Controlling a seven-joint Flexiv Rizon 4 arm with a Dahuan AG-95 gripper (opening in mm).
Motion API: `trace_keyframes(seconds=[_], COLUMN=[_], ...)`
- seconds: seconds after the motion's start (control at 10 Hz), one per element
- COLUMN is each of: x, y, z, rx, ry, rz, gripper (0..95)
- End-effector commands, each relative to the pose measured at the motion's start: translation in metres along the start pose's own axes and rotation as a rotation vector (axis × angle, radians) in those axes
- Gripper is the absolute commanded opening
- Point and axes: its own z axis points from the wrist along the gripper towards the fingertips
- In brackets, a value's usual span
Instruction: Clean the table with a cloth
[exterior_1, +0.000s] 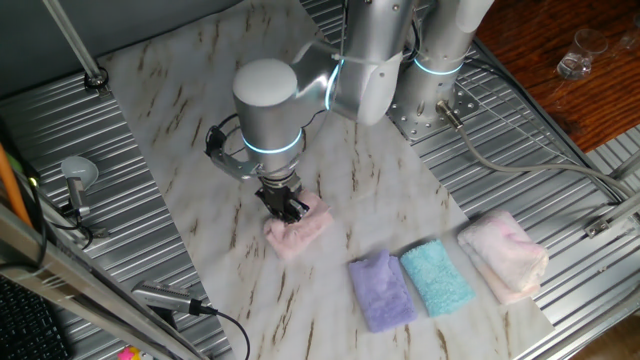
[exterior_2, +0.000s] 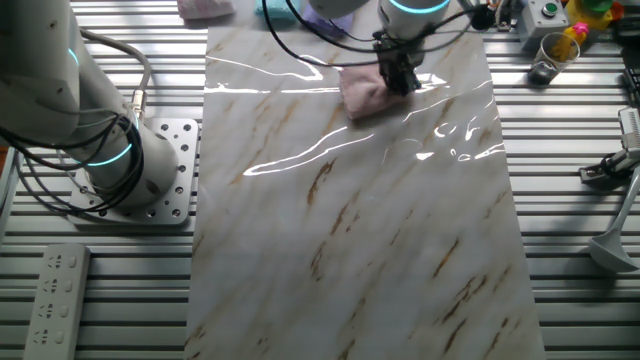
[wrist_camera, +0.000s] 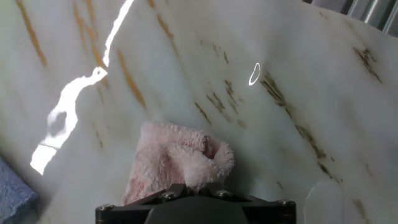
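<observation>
The dusty-pink cloth (exterior_1: 300, 231) lies bunched on the white marble-look table (exterior_1: 180, 120). My gripper (exterior_1: 288, 205) is pressed down into it and shut on its top fold. In the other fixed view the cloth (exterior_2: 362, 92) sits at the far end of the table (exterior_2: 350, 240) under the gripper (exterior_2: 400, 78). In the hand view the cloth (wrist_camera: 177, 162) fills the space just ahead of the gripper (wrist_camera: 194, 186), and the fingertips are buried in the pile.
A purple towel (exterior_1: 380, 290), a teal towel (exterior_1: 436, 279) and a larger pale pink towel (exterior_1: 505, 254) lie in a row at the table's near right edge. The arm's base (exterior_1: 440, 60) stands on ribbed grey metal. A glass (exterior_1: 580, 55) stands far right.
</observation>
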Motion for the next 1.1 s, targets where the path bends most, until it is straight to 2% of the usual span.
trace_keyframes(seconds=[0.1, 0.3, 0.4, 0.5, 0.8, 0.9, 1.0, 1.1], x=[-0.002, -0.005, -0.008, -0.010, -0.010, -0.010, -0.010, -0.010], y=[-0.029, -0.064, -0.074, -0.076, -0.074, -0.074, -0.074, -0.074], z=[-0.002, -0.005, -0.007, -0.009, -0.008, -0.008, -0.008, -0.008], rx=[-0.017, -0.020, -0.020, -0.022, -0.035, -0.031, -0.014, -0.014], ry=[0.004, 0.003, 0.003, 0.009, -0.004, 0.000, 0.010, 0.011], rz=[-0.067, -0.127, -0.142, -0.147, -0.152, -0.126, -0.113, -0.116], gripper=[0.0, 0.0, 0.0, 0.0, 0.0, 0.0, 0.0, 0.0])
